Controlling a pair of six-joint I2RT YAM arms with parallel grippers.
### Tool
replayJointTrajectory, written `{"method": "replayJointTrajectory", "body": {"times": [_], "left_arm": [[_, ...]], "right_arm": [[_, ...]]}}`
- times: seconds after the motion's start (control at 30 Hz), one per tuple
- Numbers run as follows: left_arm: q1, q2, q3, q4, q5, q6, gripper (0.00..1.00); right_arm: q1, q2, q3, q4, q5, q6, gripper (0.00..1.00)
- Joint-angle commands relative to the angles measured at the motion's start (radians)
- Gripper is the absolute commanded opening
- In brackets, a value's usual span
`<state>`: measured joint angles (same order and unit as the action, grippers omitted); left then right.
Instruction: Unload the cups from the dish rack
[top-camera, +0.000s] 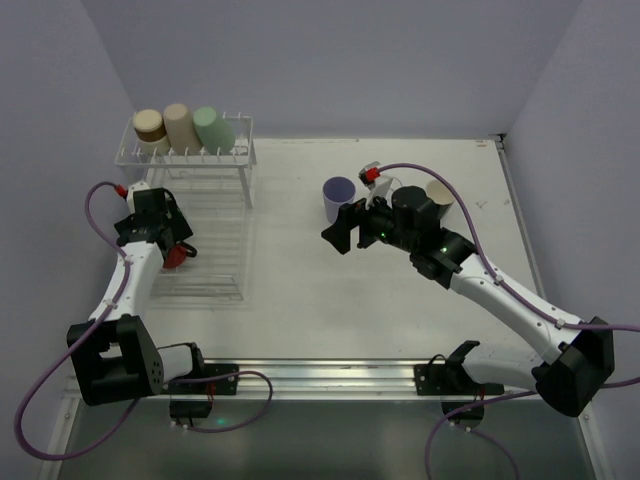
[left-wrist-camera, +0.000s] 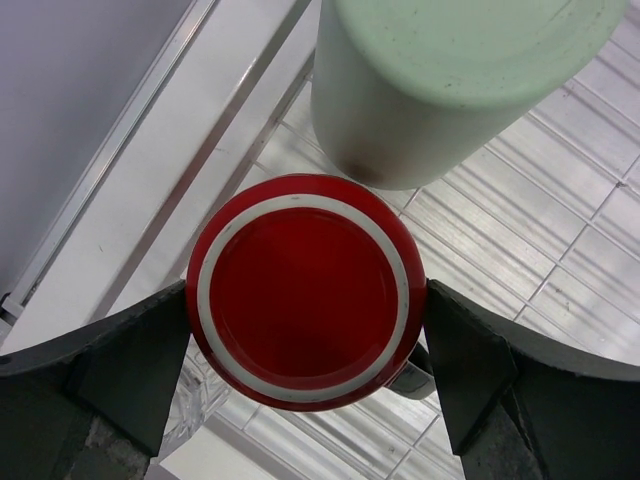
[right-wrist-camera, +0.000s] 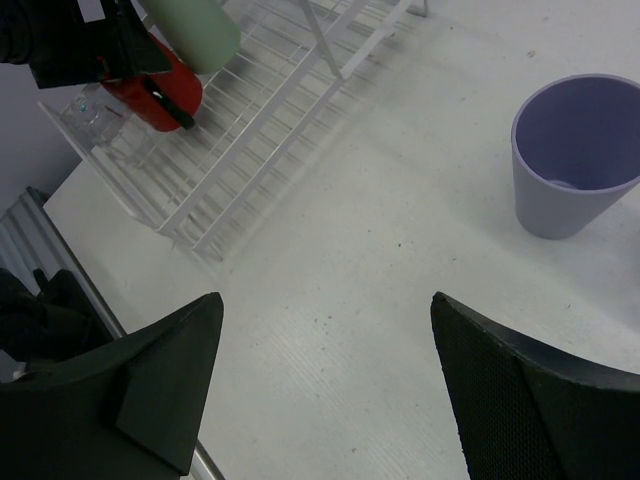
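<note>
My left gripper (top-camera: 176, 250) is closing on a red cup (top-camera: 175, 257) over the flat grid of the white dish rack (top-camera: 215, 215). In the left wrist view the cup's red base with a white ring (left-wrist-camera: 305, 290) sits between both fingers, above the rack wires (left-wrist-camera: 560, 250). A pale green cup (left-wrist-camera: 450, 80) is just beyond it. Tan-brown (top-camera: 150, 124), beige (top-camera: 180, 125) and pale green (top-camera: 213, 127) cups lie on the raised shelf. A purple cup (top-camera: 339, 198) stands upright on the table. My right gripper (top-camera: 340, 235) is open and empty beside it.
A beige cup (top-camera: 440, 194) stands on the table behind my right arm. The right wrist view shows the purple cup (right-wrist-camera: 577, 155), the rack (right-wrist-camera: 270, 110) and the red cup (right-wrist-camera: 150, 90). Something of clear glass (left-wrist-camera: 195, 415) lies on the rack under the red cup.
</note>
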<state>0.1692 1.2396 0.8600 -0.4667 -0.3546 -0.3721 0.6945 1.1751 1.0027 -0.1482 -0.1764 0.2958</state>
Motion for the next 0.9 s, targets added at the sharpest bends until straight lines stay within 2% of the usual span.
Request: {"method": "replayJointTrajectory", "body": {"times": [0.0, 0.1, 0.13, 0.2, 0.23, 0.3, 0.33, 0.4, 0.43, 0.57, 0.87], "left_arm": [[0.01, 0.0, -0.013, 0.078, 0.016, 0.004, 0.95], [0.01, 0.006, -0.027, 0.089, 0.019, -0.005, 0.87], [0.01, 0.003, -0.026, 0.089, 0.02, -0.005, 0.77], [0.01, -0.011, -0.018, 0.085, 0.028, -0.005, 0.66], [0.01, -0.032, -0.018, 0.085, 0.029, -0.005, 0.56], [0.01, -0.057, -0.013, 0.077, 0.042, -0.002, 0.42], [0.01, -0.081, -0.01, 0.073, 0.049, -0.002, 0.33], [0.01, -0.107, -0.006, 0.056, 0.074, -0.007, 0.25], [0.01, -0.138, -0.003, 0.053, 0.1, -0.01, 0.17], [0.01, -0.21, 0.011, 0.031, 0.187, -0.014, 0.07], [0.009, -0.362, 0.008, -0.047, 0.386, -0.034, 0.0]], "right_arm": [[0.0, 0.001, 0.005, 0.042, -0.017, 0.009, 0.86], [0.0, 0.001, 0.005, 0.044, -0.018, 0.011, 0.86], [0.002, 0.001, 0.005, 0.042, -0.018, 0.009, 0.86], [0.002, -0.003, 0.007, 0.042, -0.024, 0.012, 0.86], [0.0, -0.006, 0.007, 0.044, -0.026, 0.016, 0.86], [0.002, -0.012, 0.005, 0.048, -0.035, 0.019, 0.86], [0.0, -0.017, 0.004, 0.05, -0.038, 0.022, 0.86], [0.002, -0.023, 0.004, 0.056, -0.049, 0.029, 0.86], [0.002, -0.028, 0.001, 0.061, -0.052, 0.034, 0.86], [0.002, -0.038, -0.004, 0.081, -0.08, 0.057, 0.86], [0.002, -0.104, -0.07, 0.142, -0.106, 0.181, 0.86]]}}
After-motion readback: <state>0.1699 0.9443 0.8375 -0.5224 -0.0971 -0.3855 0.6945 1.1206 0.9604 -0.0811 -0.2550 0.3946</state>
